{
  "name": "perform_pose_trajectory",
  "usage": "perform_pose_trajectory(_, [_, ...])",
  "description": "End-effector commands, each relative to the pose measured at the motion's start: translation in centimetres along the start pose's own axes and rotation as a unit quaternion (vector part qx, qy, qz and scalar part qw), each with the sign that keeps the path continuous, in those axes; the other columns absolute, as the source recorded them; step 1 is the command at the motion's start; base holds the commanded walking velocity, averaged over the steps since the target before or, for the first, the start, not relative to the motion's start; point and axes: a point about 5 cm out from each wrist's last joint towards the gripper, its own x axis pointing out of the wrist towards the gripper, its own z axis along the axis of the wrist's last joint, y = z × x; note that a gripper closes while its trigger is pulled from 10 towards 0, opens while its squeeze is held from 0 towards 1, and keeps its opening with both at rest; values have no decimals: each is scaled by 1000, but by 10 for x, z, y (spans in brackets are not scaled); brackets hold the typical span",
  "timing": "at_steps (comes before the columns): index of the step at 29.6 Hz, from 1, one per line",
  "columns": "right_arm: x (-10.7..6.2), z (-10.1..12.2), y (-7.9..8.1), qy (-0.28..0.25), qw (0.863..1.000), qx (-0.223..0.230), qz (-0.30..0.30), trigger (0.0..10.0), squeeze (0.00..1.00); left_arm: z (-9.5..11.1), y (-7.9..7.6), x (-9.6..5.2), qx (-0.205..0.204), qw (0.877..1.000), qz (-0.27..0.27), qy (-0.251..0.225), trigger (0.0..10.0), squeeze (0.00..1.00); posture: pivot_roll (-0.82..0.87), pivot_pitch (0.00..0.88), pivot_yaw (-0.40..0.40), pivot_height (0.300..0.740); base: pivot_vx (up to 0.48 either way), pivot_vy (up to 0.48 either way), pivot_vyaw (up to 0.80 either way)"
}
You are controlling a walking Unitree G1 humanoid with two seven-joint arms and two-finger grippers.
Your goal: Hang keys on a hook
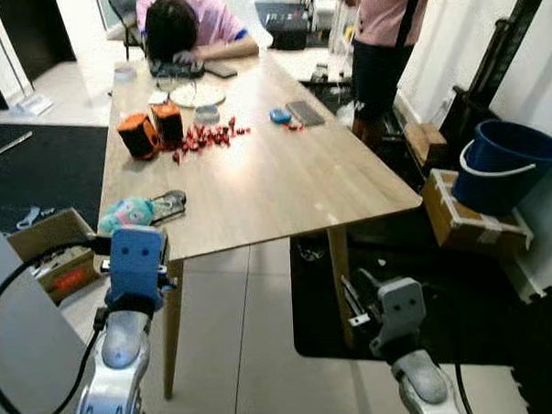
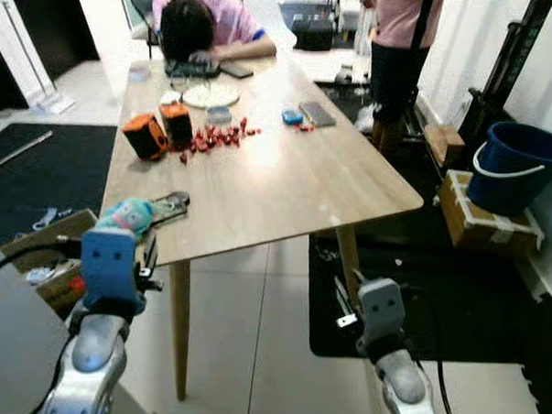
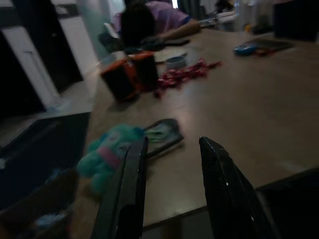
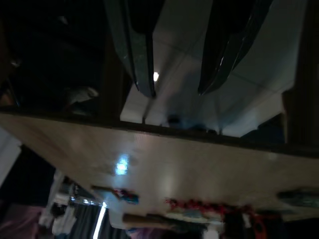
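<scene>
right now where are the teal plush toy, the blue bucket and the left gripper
teal plush toy [image 1: 127,213], left eye view, its body
blue plastic bucket [image 1: 508,165], left eye view, its outer wall
left gripper [image 3: 172,186], left wrist view, midway between its open fingers

"Where was the left arm?"
"Raised on the robot's left, silver forearm angled up, blue wrist block on top. The left gripper [image 3: 169,149] pointed forward, its fingers [image 3: 130,184] parted."
"And the right?"
"Held lower. The right gripper [image 4: 177,92] showed both black fingers [image 4: 137,55] spread, with a gap between them."
</scene>
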Motion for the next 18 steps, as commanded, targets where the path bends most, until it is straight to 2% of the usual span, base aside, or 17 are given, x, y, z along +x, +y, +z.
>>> perform_pose_trajectory(1, [0,8,3,-11,1000,8,6,10000,0,20,-15,2,-19,999,-38,-26,10000,0,67,124,-16,740,0,0,0])
perform_pose_trajectory(8, [-2,16,7,-16,1000,16,10,10000,0,49,-36,9,-20,993,-90,-73,10000,0,55,121,-10,740,0,0,0])
perform_pose_trajectory(18, [0,23,11,-15,1000,24,12,10000,0,53,-44,9,2,991,-114,-75,10000,0,51,117,-7,740,0,0,0])
